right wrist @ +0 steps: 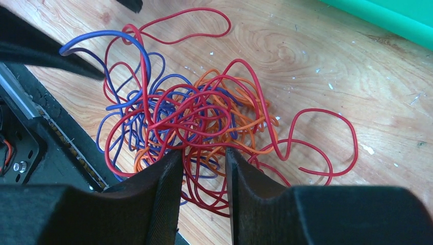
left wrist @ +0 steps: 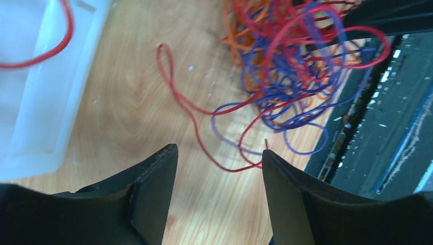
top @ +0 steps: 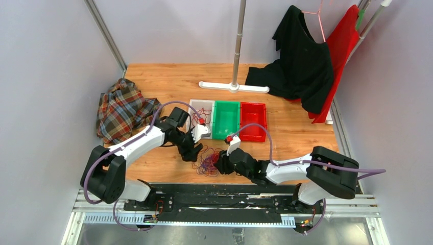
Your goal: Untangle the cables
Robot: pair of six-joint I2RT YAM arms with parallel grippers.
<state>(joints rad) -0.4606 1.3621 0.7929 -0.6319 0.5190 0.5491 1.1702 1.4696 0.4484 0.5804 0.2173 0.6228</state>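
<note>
The cables [top: 208, 162] are a loose clump of thin red, orange and purple wires on the wooden table near its front edge. In the right wrist view the clump [right wrist: 194, 109] lies just ahead of my right gripper [right wrist: 204, 152]. Its jaws stand a narrow gap apart, with several red strands passing between them, not clamped. In the left wrist view the clump [left wrist: 291, 66] is at the upper right. My left gripper [left wrist: 218, 151] is wide open and empty over bare wood, and a red loop [left wrist: 224, 166] lies just past its tips. In the top view the left gripper [top: 195, 152] is left of the clump and the right gripper [top: 221, 164] is right of it.
Three bins stand in a row behind the clump: a grey one [top: 200, 108] holding a few red wires, a green one [top: 226, 120] and a red one [top: 254, 121]. A plaid cloth [top: 122, 109] lies at the left. A stand base [top: 234, 87] and a black garment [top: 301, 66] are at the back. The black front rail [top: 219, 196] is close.
</note>
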